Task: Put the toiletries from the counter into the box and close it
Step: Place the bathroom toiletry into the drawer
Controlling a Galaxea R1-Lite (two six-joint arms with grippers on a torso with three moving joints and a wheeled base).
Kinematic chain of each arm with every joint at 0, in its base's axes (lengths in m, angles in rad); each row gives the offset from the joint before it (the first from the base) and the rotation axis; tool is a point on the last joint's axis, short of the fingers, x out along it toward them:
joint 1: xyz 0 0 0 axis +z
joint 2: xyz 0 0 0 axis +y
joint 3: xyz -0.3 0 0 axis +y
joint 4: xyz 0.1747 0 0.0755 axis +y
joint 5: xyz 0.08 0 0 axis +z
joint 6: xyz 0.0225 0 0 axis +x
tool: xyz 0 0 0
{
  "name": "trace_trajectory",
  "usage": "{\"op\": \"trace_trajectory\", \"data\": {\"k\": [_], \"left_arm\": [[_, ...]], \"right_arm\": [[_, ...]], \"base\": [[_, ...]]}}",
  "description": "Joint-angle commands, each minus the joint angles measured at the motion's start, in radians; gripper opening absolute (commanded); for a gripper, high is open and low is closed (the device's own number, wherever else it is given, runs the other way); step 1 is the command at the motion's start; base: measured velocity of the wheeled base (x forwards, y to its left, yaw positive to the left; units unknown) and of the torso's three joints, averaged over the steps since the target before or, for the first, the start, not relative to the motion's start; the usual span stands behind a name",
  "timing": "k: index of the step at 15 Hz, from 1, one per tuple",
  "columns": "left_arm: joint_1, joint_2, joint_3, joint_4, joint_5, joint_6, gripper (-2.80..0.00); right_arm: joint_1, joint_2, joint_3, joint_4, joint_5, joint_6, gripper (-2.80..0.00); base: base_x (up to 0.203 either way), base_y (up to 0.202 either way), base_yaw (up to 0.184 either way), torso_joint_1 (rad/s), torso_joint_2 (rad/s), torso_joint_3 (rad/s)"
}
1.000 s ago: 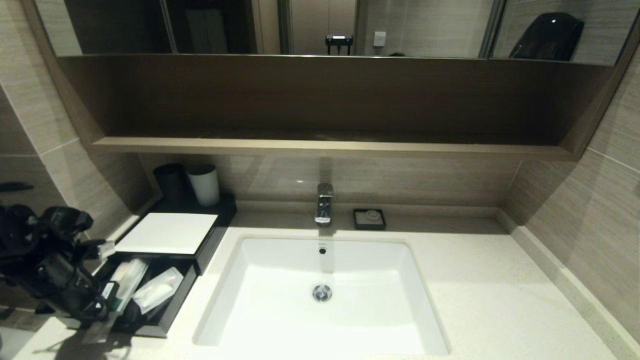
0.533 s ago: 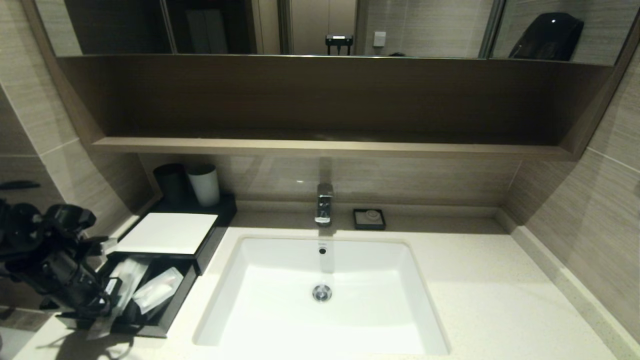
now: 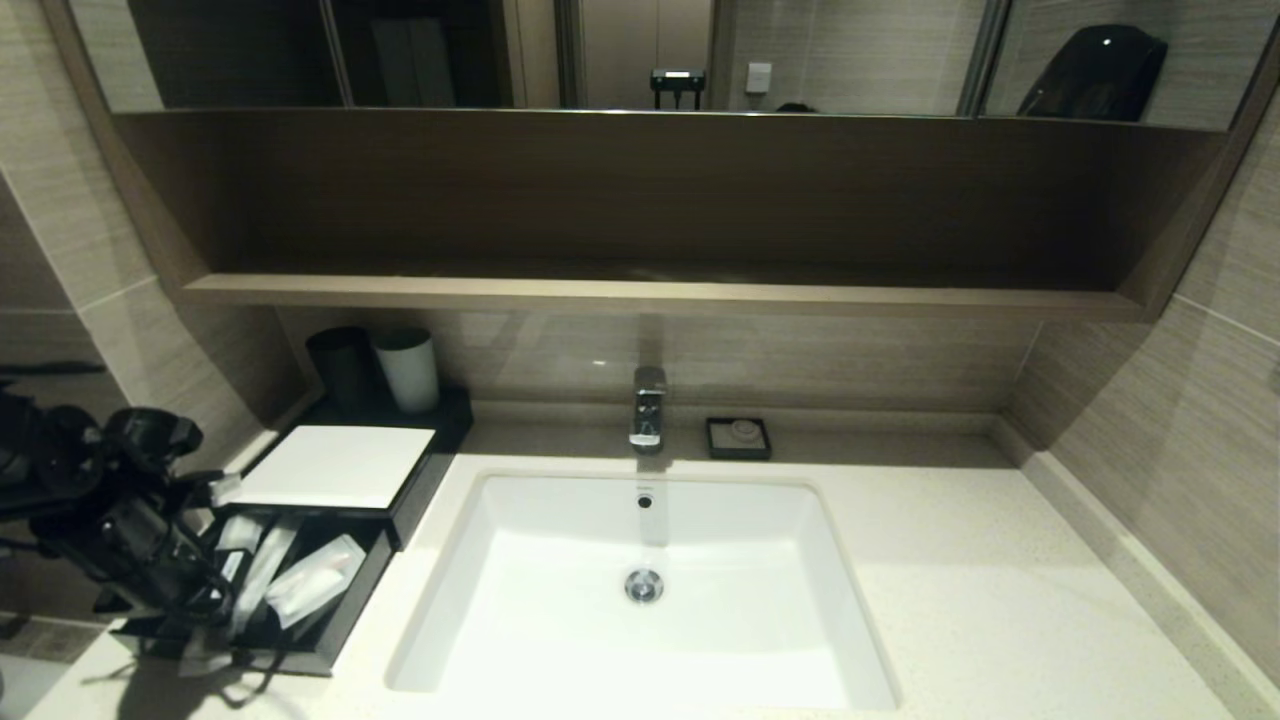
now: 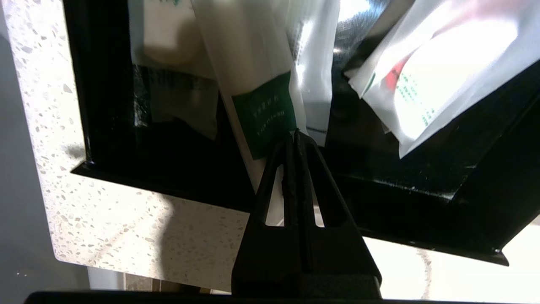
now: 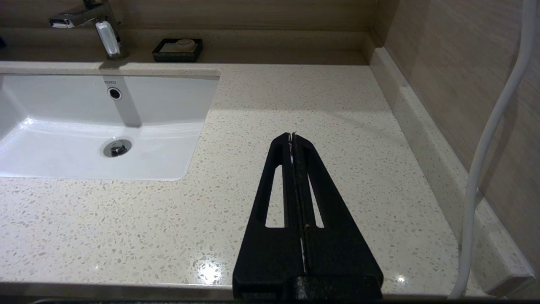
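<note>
The left gripper (image 4: 295, 139) is fully closed, fingers pressed together, and sits at the front rim of the box's open drawer (image 4: 202, 185). Its tip touches or nearly touches the packet with the green label (image 4: 261, 114); whether a film edge is pinched cannot be determined. This packet lies straight ahead of the gripper tip, with its long axis running away from the gripper into the drawer. Its near end overhangs the drawer's front rim.

The box (image 3: 335, 465) stands at the left end of the desk (image 3: 960, 560), beside the sink. Its drawer is pulled out toward the robot. The left arm is the nearer arm.

The right gripper (image 5: 294, 139) is closed, empty, and parked above the bare desk on the right.

Counts:
- Packets visible in the drawer: at least three, possibly four, overlapping. These include a wide white packet (image 4: 426, 80) on the side toward the sink.
- Packets on the open desk: none visible.
- Boxes: one.

Judgement: the overhanging packet must clear the rim before the drawer can close.
</note>
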Motion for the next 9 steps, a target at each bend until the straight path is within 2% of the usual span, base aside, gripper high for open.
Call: {"op": "trace_trajectory", "data": {"k": [1,9], "left_arm": [[0.000,0.008,-0.012,0.000,-0.001,-0.004,-2.80],[-0.001,-0.039,-0.043,0.001,-0.038,-0.073,-2.80]], "right_arm": [[0.000,0.000,0.000,0.000,0.000,0.000,-2.80],[0.000,0.000,0.001,0.000,0.000,-0.001,-2.80]], "base": [[0.000,0.000,0.000,0.000,0.00,0.000],[0.000,0.000,0.000,0.000,0.00,0.000]]}}
